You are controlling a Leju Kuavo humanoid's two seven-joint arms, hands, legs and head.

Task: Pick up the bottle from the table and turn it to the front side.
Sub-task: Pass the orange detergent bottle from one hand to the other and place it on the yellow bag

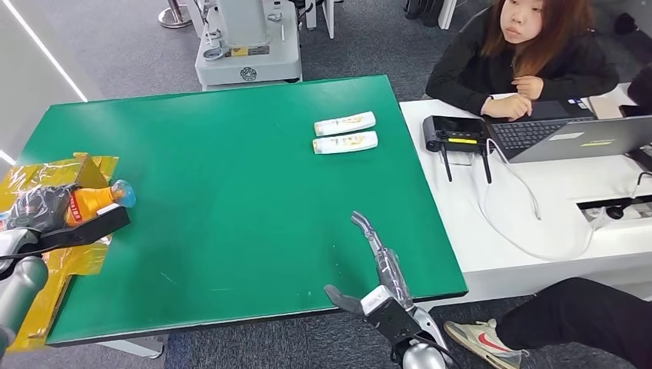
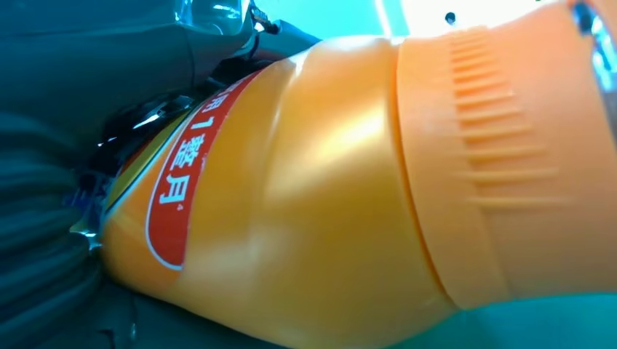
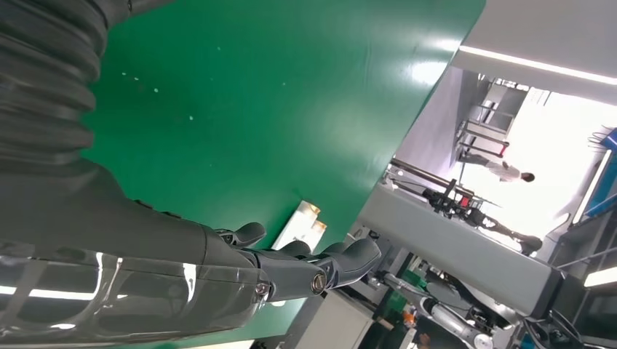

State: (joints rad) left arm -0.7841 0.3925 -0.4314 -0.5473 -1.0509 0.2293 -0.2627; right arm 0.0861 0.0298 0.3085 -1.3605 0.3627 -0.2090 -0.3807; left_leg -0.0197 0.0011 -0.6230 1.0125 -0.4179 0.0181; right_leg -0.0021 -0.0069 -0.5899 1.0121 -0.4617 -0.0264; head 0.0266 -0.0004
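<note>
The orange bottle point(image 1: 92, 201) is held in the left hand point(image 1: 46, 209) over the green table's point(image 1: 231, 200) left edge, above crinkled yellow wrapping point(image 1: 69, 261). Its long axis lies roughly level, with the blue cap end pointing toward the table's middle; the red label point(image 2: 178, 174) faces the wrist camera. The right hand point(image 1: 377, 269) hovers at the table's near edge, fingers extended and holding nothing. Two white tubes point(image 1: 345, 133) lie side by side near the table's far right edge. A person point(image 1: 530, 54) sits beyond the table's right side at a laptop point(image 1: 569, 137).

Silver arms end in a dark grey left hand point(image 1: 46, 211) and right hand point(image 1: 380, 288), ribbed grey wrist covers, small screws.
</note>
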